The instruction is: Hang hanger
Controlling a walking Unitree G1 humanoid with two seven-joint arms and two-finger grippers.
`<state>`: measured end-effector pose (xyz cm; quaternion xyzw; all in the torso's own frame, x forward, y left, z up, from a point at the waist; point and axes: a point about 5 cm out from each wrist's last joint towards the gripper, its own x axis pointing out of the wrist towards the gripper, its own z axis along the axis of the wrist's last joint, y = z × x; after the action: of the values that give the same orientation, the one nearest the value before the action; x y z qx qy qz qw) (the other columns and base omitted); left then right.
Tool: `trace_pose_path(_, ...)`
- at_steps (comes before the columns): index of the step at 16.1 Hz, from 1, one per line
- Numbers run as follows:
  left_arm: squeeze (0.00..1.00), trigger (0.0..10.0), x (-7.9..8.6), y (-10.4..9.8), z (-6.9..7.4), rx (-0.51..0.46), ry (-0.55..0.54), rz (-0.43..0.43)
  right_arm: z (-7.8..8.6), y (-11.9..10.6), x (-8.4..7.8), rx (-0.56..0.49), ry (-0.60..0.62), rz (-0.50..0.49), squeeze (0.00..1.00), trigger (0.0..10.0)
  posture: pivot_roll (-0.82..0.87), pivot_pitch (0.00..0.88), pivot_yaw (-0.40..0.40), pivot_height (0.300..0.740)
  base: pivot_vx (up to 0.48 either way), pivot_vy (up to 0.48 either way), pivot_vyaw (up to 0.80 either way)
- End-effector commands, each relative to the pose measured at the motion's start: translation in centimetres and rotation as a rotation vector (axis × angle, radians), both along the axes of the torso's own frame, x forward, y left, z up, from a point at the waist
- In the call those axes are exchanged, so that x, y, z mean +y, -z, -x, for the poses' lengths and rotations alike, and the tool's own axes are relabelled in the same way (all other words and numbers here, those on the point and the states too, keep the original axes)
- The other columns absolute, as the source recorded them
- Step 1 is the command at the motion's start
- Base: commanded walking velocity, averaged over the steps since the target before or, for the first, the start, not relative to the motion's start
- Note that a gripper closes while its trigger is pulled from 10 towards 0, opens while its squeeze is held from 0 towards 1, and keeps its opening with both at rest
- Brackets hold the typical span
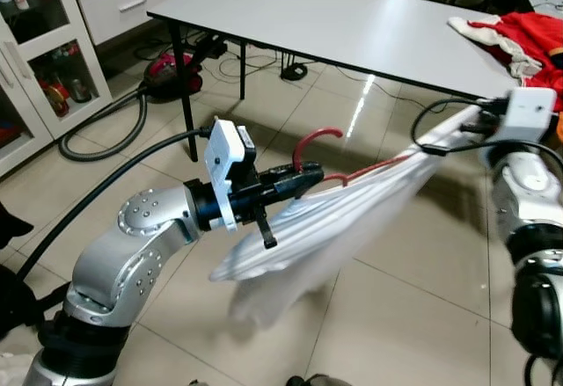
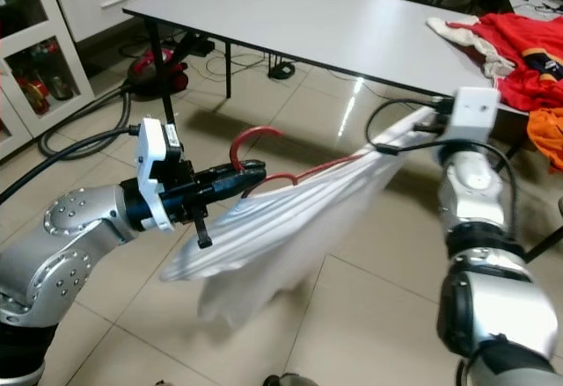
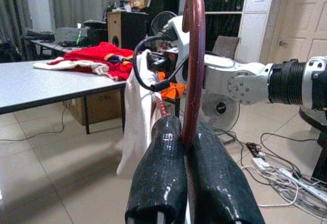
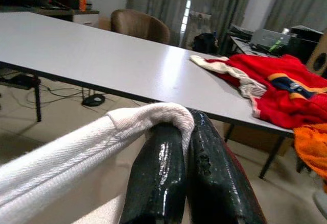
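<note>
Left eye view: left gripper (image 1: 295, 179), fingers clamped on the neck of a dark red curved-hook hanger (image 1: 318, 140); a white woven cloth garment (image 1: 325, 228) drapes on the hanger and sags below the claw toward the beige tiled floor (image 1: 396, 316). Right eye view: right gripper (image 2: 420, 127), pinched shut on the garment's far shoulder edge, well apart from the left claw, cloth stretched between the two; a long white table (image 2: 290, 17) lies beyond both. Left wrist view: hook rises straight from between the closed black fingers (image 3: 158, 178). Right wrist view: folded white hem gripped between the fingers (image 4: 163, 173); a red garment (image 4: 276, 89) lies on the table ahead. Handling judgement: no rail is visible; keep the hook upright and the cloth taut while carrying, lest the garment slide off.
</note>
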<state>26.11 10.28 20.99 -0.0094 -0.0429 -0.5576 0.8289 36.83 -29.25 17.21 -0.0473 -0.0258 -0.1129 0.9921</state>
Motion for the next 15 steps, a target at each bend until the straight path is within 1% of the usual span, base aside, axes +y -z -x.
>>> trace_pose_path(1, 0.00, 10.0, 0.4, -1.1, 0.0, -0.030, 0.002, 0.023, 0.7, -0.6, -2.1, -0.032, 0.092, -0.037, 0.00, 0.0, -0.02, 0.044, -0.084, 0.740, 0.000, 0.000, 0.00)
trace_pose_path(2, 0.00, 10.0, 0.4, -1.6, 0.0, -0.026, 0.003, 0.065, 0.6, -0.3, -1.7, -0.028, 0.069, -0.051, 0.00, 0.0, -0.02, 0.045, -0.083, 0.740, 0.000, 0.000, 0.00)
trace_pose_path(3, 0.00, 10.0, 0.3, -1.8, 0.0, -0.023, 0.005, 0.081, 0.6, -0.1, -1.6, -0.025, 0.064, -0.059, 0.00, 0.0, -0.02, 0.045, -0.083, 0.740, 0.000, 0.000, 0.00)
trace_pose_path(4, 0.00, 10.0, 0.3, -2.5, 0.0, -0.015, 0.001, 0.149, 0.3, 1.0, -0.4, -0.018, 0.029, -0.190, 0.00, 0.0, -0.02, 0.045, -0.084, 0.740, 0.000, 0.000, 0.00)
trace_pose_path(5, 0.00, 10.0, 0.3, -2.7, 0.0, -0.014, 0.000, 0.160, 0.2, 1.4, 0.2, -0.014, 0.003, -0.232, 0.00, 0.0, -0.02, 0.044, -0.085, 0.740, 0.000, 0.000, 0.00)
trace_pose_path(6, 0.00, 10.0, 0.3, -2.7, 0.0, -0.014, -0.003, 0.158, 0.1, 1.6, 0.7, -0.023, -0.009, -0.255, 0.00, 0.0, -0.02, 0.043, -0.085, 0.740, 0.000, 0.000, 0.00)
trace_pose_path(8, 0.00, 10.0, 0.3, -2.6, 0.0, -0.011, -0.008, 0.149, 0.0, 1.3, 1.1, -0.048, -0.030, -0.269, 0.00, 0.0, -0.01, 0.042, -0.086, 0.740, 0.000, 0.000, 0.00)
trace_pose_path(9, 0.00, 10.0, 0.1, -2.0, -0.1, -0.009, -0.021, 0.112, -0.6, -0.1, 2.7, -0.133, -0.113, -0.273, 0.00, 0.0, -0.01, 0.040, -0.086, 0.740, 0.000, 0.000, 0.00)
trace_pose_path(10, 0.00, 10.0, 0.0, -1.4, -0.2, -0.003, -0.041, 0.078, -0.8, -1.8, 4.3, -0.228, -0.204, -0.284, 0.00, 0.0, -0.01, 0.040, -0.087, 0.740, 0.000, 0.000, 0.00)
trace_pose_path(11, 0.00, 10.0, -0.1, -1.3, -0.3, -0.001, -0.046, 0.070, -0.8, -2.2, 4.6, -0.246, -0.223, -0.286, 0.00, 0.0, -0.01, 0.040, -0.088, 0.740, 0.000, 0.000, 0.00)
trace_pose_path(12, 0.00, 10.0, -0.1, -1.0, -0.4, 0.007, -0.061, 0.062, -0.5, -2.7, 5.4, -0.268, -0.273, -0.283, 0.00, 0.0, -0.01, 0.040, -0.089, 0.740, 0.000, 0.000, 0.00)
trace_pose_path(13, 0.00, 10.0, -0.2, -0.9, -0.5, 0.013, -0.070, 0.062, -0.2, -2.5, 5.9, -0.263, -0.303, -0.278, 0.00, 0.0, -0.01, 0.039, -0.090, 0.740, 0.000, 0.000, 0.00)
trace_pose_path(14, 0.00, 10.0, -0.1, -0.8, -0.4, 0.016, -0.074, 0.064, 0.0, -1.9, 5.9, -0.243, -0.301, -0.281, 0.00, 0.0, -0.01, 0.038, -0.090, 0.740, 0.000, 0.000, 0.00)
trace_pose_path(15, 0.00, 10.0, -0.1, -0.8, -0.5, 0.016, -0.078, 0.067, 0.2, -1.3, 5.5, -0.230, -0.275, -0.292, 0.00, 0.0, -0.01, 0.038, -0.092, 0.740, 0.000, 0.000, 0.00)
